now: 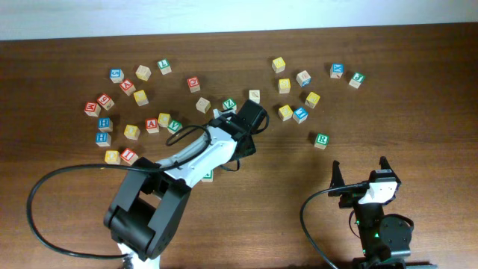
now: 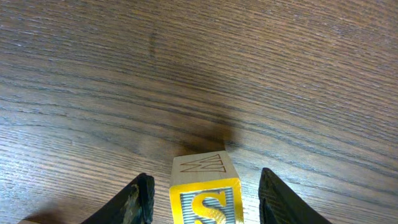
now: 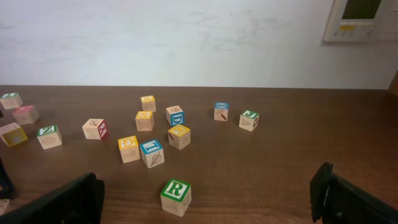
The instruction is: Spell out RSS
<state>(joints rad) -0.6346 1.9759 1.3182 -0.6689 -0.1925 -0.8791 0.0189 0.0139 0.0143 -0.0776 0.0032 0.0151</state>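
Note:
A wooden cube with a yellow-framed face and yellow S (image 2: 206,204) stands on the table between the fingers of my left gripper (image 2: 205,177). The gripper is open, with a gap on each side of the cube. In the overhead view the left gripper (image 1: 252,116) covers this cube. The green R cube (image 1: 321,140) sits alone at right centre, and it also shows in the right wrist view (image 3: 176,196), ahead of my right gripper (image 3: 208,199). My right gripper (image 1: 359,173) is open and empty near the front edge. I cannot tell which other yellow cube bears an S.
Several lettered cubes lie scattered at the back left (image 1: 131,131) and back right (image 1: 285,112), with red, blue, green and yellow faces. One green cube (image 1: 208,175) lies beside the left arm. Black cables loop by both arm bases. Bare wood surrounds the R cube.

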